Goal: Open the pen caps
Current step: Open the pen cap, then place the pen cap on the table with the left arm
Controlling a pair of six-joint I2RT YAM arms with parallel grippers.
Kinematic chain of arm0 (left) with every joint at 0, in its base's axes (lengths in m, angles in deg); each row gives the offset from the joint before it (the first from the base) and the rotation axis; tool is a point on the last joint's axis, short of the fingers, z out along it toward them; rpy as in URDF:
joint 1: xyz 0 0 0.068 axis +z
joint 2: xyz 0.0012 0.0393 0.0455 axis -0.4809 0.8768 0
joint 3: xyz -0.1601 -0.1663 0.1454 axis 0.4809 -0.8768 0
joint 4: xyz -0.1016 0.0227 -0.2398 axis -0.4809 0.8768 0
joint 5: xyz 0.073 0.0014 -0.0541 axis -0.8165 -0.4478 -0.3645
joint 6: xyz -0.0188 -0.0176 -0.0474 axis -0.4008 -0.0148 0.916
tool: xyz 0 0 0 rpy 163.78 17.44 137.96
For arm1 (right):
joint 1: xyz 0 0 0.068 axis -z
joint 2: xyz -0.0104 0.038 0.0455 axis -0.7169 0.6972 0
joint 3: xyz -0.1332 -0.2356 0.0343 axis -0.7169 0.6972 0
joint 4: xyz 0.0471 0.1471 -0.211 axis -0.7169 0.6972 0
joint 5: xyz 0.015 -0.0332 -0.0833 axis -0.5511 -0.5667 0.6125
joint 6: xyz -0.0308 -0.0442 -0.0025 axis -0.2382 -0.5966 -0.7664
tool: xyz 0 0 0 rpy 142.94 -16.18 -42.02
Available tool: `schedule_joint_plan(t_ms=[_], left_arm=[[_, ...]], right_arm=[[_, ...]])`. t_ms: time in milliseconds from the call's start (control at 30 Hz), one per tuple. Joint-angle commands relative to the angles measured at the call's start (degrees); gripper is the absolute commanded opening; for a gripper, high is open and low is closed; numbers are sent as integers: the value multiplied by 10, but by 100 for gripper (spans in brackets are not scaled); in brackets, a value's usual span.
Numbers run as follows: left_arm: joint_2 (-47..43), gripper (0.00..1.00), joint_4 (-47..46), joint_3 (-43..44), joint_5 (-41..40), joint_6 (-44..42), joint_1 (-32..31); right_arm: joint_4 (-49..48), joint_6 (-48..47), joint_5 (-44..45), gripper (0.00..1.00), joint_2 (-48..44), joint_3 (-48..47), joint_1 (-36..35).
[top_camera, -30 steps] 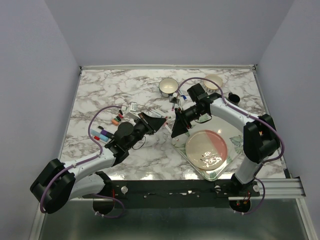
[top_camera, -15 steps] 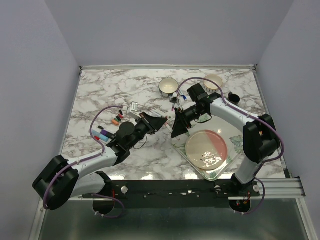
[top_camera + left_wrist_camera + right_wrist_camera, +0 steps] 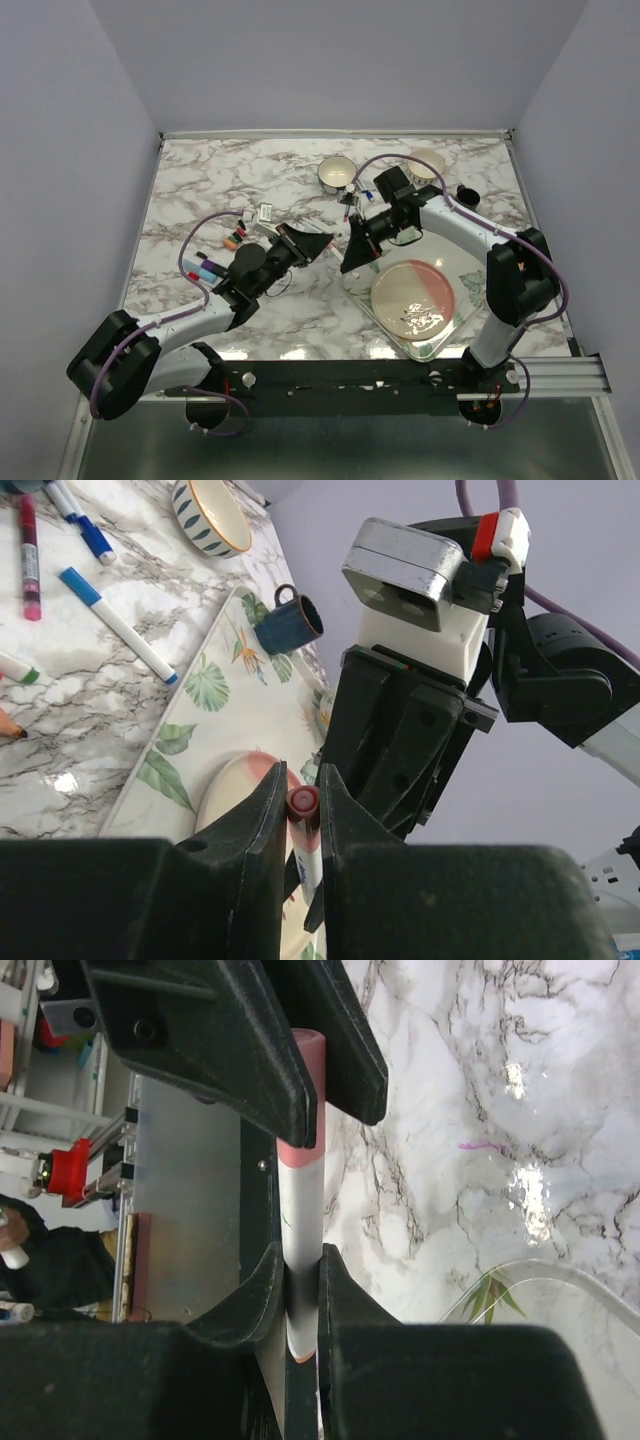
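**Entry: red-capped marker held between two grippers, cap not yet off**

- Lower centre, left wrist view: the left gripper [image 3: 302,783] was pressed in on the red cap [image 3: 303,800], with only the cap's round end showing past the fingers.
- Lower centre, right wrist view: the right gripper [image 3: 300,1252] pinched the white barrel [image 3: 300,1210] of the same pen. The pen was held off the tabletop [image 3: 200,180], at the centre of the top view.
- The cap sat flush on the barrel with no gap at the join. Judged stage: both grips made, pull not yet begun.
- Right of centre, top view: a pink plate [image 3: 413,297] lay on a leaf-patterned tray [image 3: 190,730], with a dark mug [image 3: 290,625] beyond them.
- Left of centre, top view: a cluster of loose coloured pen caps lay on the tabletop.
- Upper left, left wrist view: a blue-capped pen [image 3: 118,625] and its neighbours appeared to be closed.
- Top centre, top view: a bowl [image 3: 335,174] stood with a cup [image 3: 428,163] to its right.
- Several caps were seen lying loose. Small coloured bits near the left cluster were too small to identify.
- Remaining, as judged: this cap and those of the pens lying on the tabletop.
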Motion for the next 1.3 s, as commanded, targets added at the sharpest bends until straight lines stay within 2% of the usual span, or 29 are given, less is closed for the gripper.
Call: schedule_joint_plan(t_ms=[0,133,233,333,467,600,733,900,1267], left_arm=[[-48,0,-17,-14,-3,-14,122],[-81,0,53,24,16,-41,241],[-77,0,83,47,64,-54,299],[-68,0,86,50,82,-53,323],[-50,0,109,41,125,-45,324],[14,0,136,21,170,-29,317],[83,0,145,14,186,-38,292],[159,0,162,42,174,-56,255],[242,0,198,109,154,-79,234]], right_arm=[[15,-2,-4,1,7,-16,-21],[30,-5,13,1,20,-24,-44],[31,-3,28,1,29,-27,-51],[31,0,37,1,32,-29,-52],[21,-2,106,1,17,-32,-50],[-11,11,162,1,-9,-20,-24],[-11,12,149,1,-18,-17,4],[-9,9,147,1,-15,-18,5],[-4,5,145,1,-15,-20,8]])
